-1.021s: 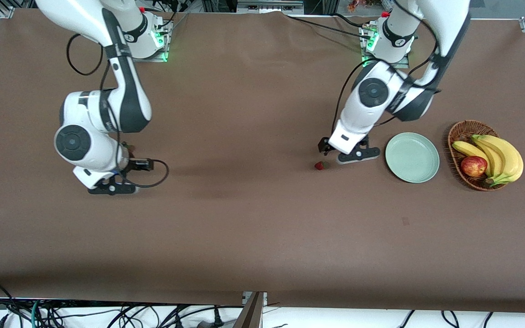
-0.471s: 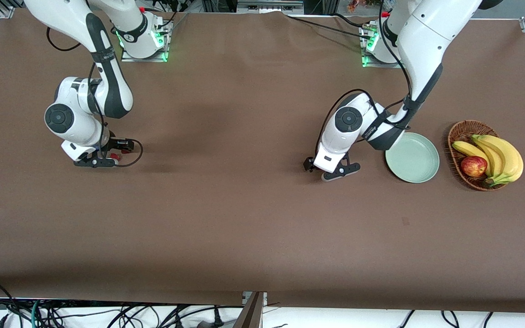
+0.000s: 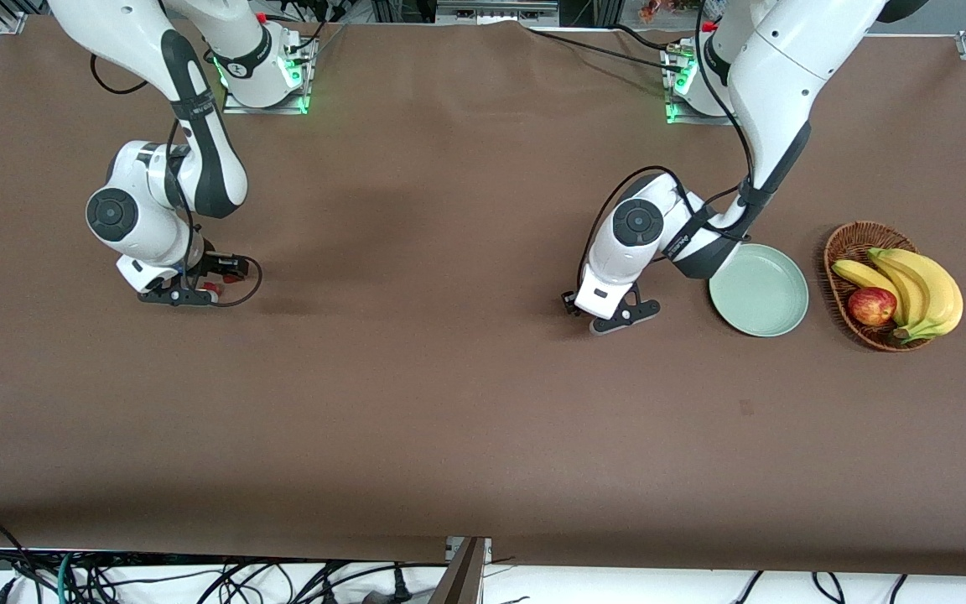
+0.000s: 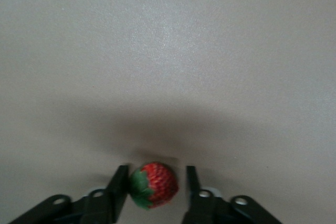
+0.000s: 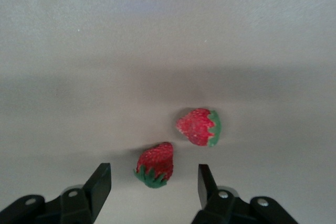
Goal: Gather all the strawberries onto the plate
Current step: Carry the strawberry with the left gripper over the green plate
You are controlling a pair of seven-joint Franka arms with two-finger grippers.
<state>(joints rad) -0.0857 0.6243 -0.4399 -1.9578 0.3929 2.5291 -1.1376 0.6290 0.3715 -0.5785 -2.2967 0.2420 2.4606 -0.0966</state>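
Three strawberries are lying on the tabletop [image 3: 449, 403], none in the plate [image 3: 764, 298]. The left end effector [image 4: 153, 187] is sitting low beside the plate, toward the right arm's end, its fingers [image 4: 116, 190] narrowing around one strawberry [image 4: 153, 185], one touching its leafy cap. Well apart from the plate, the right end effector [image 5: 152, 184] is standing wide over a second strawberry [image 5: 155, 164]; a third strawberry [image 5: 199, 127] is lying just beside it.

Front view bright, even overhead light; soft broad shadows on tabletop [image 3: 449, 403] under both arms. Wrist views dimmer, washed grey, slightly soft; dark smudged shadow across middle, mild pale glare near top.
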